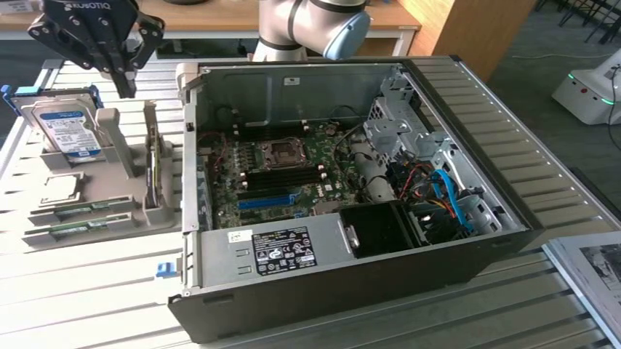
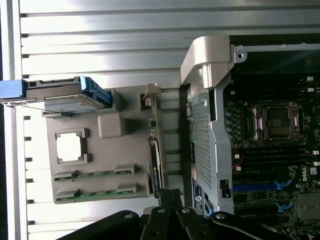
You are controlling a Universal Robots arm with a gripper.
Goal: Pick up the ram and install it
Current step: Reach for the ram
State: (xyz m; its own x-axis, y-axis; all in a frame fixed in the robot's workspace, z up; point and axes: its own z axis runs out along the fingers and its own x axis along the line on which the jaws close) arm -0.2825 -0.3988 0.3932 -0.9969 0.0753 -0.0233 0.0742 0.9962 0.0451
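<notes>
**Black fingers (image 1: 123, 76) shut, empty**

The gripper (image 1: 126, 92) hangs pinched closed, gripping nothing, above the grey holder (image 1: 115, 207). There the ram (image 1: 75, 211) stands on edge in its slot, apart from the fingers, beside the open computer case (image 1: 321, 305).

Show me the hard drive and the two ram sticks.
Hard drive (image 1: 70, 131), exterior view, on its label.
Ram stick nearer the drive (image 1: 78, 211), exterior view, middle of its green board.
Second ram stick (image 1: 75, 231), exterior view, middle of its green board.
</notes>
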